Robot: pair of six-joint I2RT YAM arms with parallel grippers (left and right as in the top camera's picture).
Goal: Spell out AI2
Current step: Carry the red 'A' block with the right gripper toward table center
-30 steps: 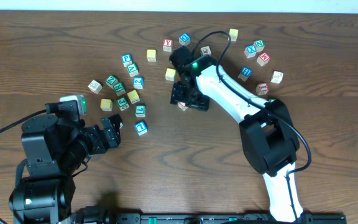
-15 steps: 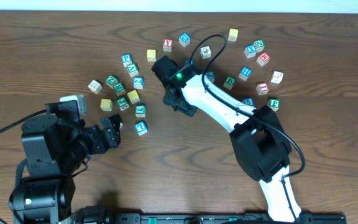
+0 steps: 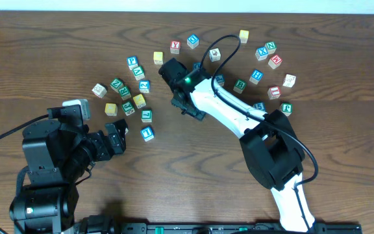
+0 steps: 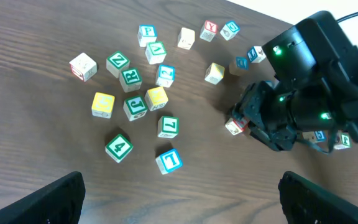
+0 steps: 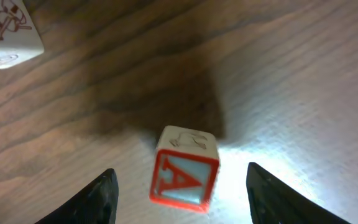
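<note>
1. Left gripper (image 4: 182,186) hangs near its base, fingers spread wide, holding nothing
2. Beyond it a cube cluster (image 4: 133,106) lies on the counter (image 4: 36,143); the 2 cube (image 4: 165,74), blue face up, sits in its far part
3. Right of the cluster, the right gripper (image 5: 181,186) points down, fingers spread either side of the A cube (image 5: 188,163), touching neither side; the cube rests on the counter
4. Farther cubes (image 3: 270,47) lie scattered; the I is too small to pick out
</note>
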